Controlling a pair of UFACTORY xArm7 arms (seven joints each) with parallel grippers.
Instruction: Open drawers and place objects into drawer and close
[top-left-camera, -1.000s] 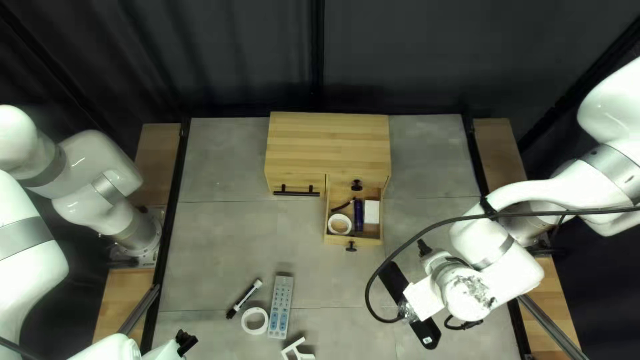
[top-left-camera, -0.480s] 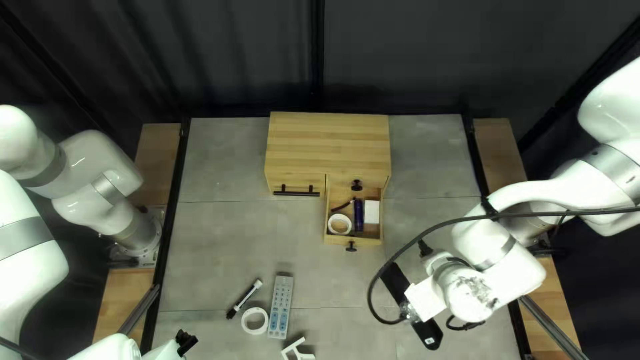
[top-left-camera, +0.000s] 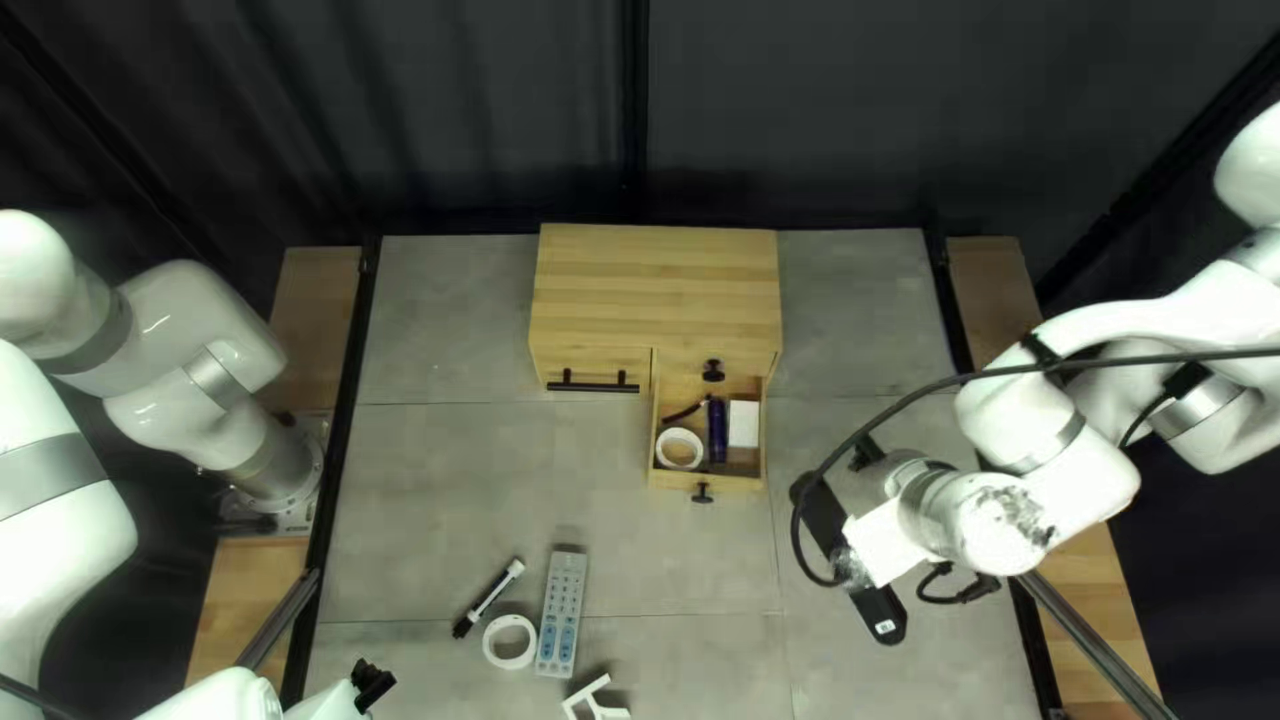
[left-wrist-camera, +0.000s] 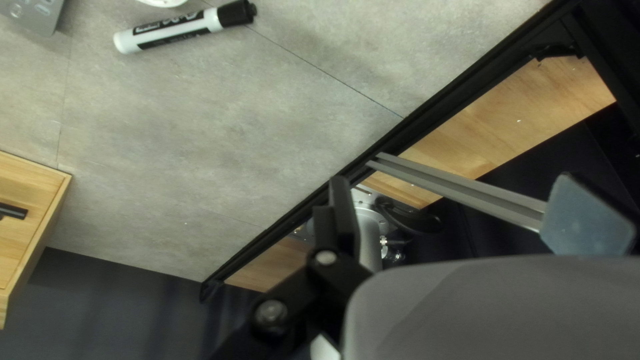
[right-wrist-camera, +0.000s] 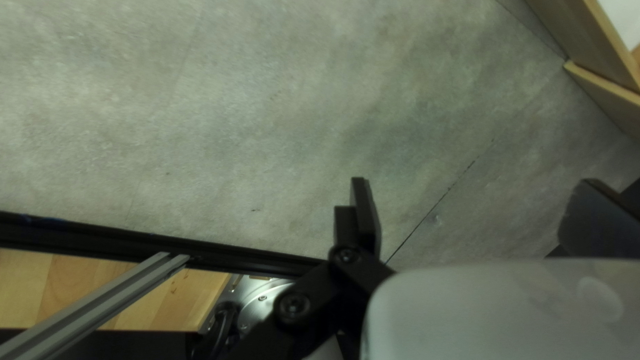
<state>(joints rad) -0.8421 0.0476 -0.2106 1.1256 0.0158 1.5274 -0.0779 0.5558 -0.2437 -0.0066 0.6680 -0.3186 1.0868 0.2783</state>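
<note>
My right gripper [top-left-camera: 876, 603] is over the table right of the wooden drawer unit [top-left-camera: 656, 287], fingertips hidden beneath its mount. My left gripper [top-left-camera: 374, 683] is at the lower left. A small drawer [top-left-camera: 706, 482] stands pulled out, holding a tape roll [top-left-camera: 679, 448], dark blue cylinder [top-left-camera: 718, 427], white box [top-left-camera: 743, 424] and thin black item [top-left-camera: 686, 412]. The other drawer [top-left-camera: 591, 362] is closed. In their wrist views, my left gripper [left-wrist-camera: 453, 193] and right gripper [right-wrist-camera: 474, 193] are open and hold nothing. A marker [left-wrist-camera: 183, 28] lies beyond the left one.
On the table are the marker [top-left-camera: 488, 596], another white tape roll [top-left-camera: 510, 642], a grey remote control [top-left-camera: 562, 614] and a white bracket [top-left-camera: 596, 699] near the front. A loose black cable [top-left-camera: 854, 460] loops from my right arm.
My right arm has shifted up and to the right in the top left view, drawing its gripper and cable along. My left arm and the objects have stayed put.
</note>
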